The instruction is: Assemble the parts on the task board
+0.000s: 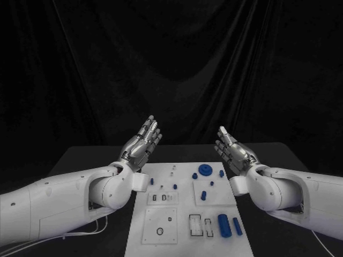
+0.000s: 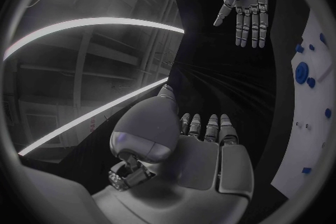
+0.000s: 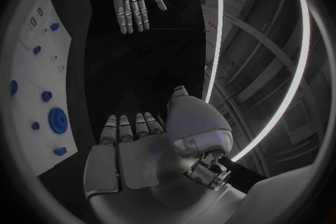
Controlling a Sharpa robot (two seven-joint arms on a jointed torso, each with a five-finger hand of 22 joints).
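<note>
Both robot hands, left [image 1: 141, 143] and right [image 1: 235, 149], hover spread, holding nothing, above the white task board [image 1: 183, 214] with blue parts [image 1: 225, 225].

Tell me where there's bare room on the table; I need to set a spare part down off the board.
Bare black table lies left of the white task board, beyond the left hand, and likewise right of it past the right hand. The board's near right corner is crowded with blue cylindrical parts.

one task board [image 1: 183, 235], two hands, several blue parts [image 1: 225, 225]
</note>
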